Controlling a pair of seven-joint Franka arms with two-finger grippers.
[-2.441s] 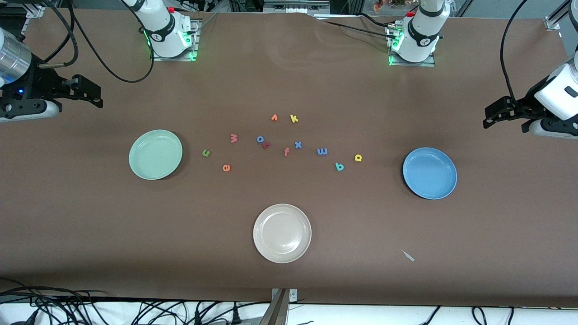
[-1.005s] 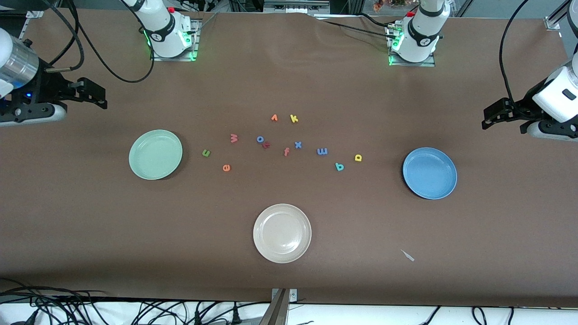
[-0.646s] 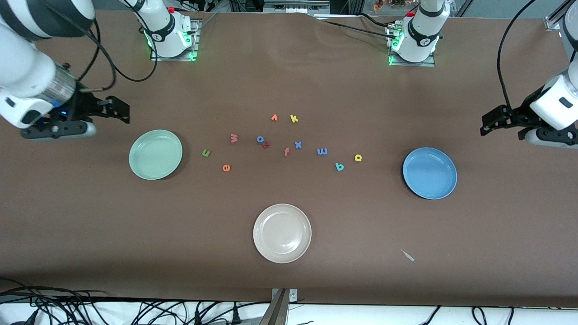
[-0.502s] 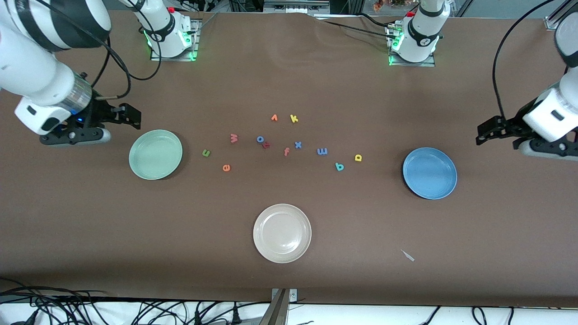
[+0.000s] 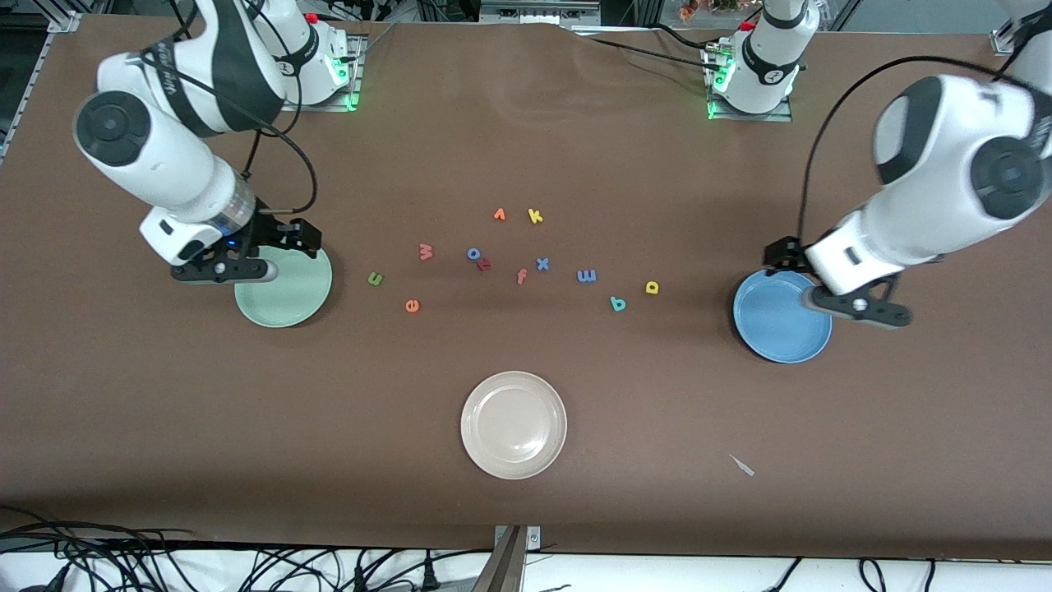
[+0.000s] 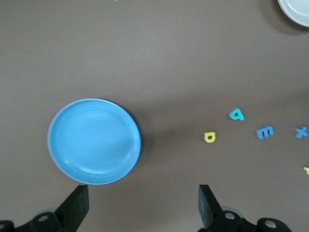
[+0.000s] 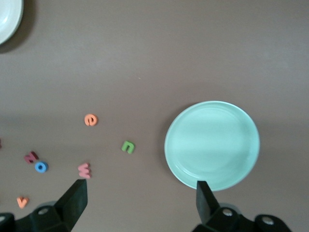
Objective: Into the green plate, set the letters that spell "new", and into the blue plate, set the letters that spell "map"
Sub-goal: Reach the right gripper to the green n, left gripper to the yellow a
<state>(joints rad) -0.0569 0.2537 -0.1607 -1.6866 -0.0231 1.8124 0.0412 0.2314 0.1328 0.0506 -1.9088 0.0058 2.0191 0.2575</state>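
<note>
Three plates are counted on the brown table (image 5: 526, 510): the green plate (image 5: 288, 300) toward the right arm's end, the blue plate (image 5: 777, 325) toward the left arm's end, and a cream-white plate (image 5: 514, 424) nearest the front camera, with wide bare cloth seen between it and the other two and along the table's near edge. Both coloured plates are seen to be empty, round and raised at the rim. Twelve small foam letters are counted between the two coloured plates, all lying flat on the cloth. The letters of "new" are found at the green plate's side of the cluster: an olive-green n (image 5: 376, 279) nearest that plate, an orange e (image 5: 412, 306) nearer the front camera, and a pinkish-red w (image 5: 425, 251) farther from it. The letters of "map" are found at the blue plate's side: a blue m (image 5: 587, 275), a teal p (image 5: 618, 303) and a yellow a (image 5: 652, 287), close together but apart. Among the rest, a blue o (image 5: 474, 253) is seen touching a dark red letter (image 5: 485, 264). The right gripper (image 5: 300, 234) is held over the green plate's rim with its fingers spread wide and nothing between them; the left gripper (image 5: 777, 255) is held over the blue plate's rim, likewise wide and empty.
</note>
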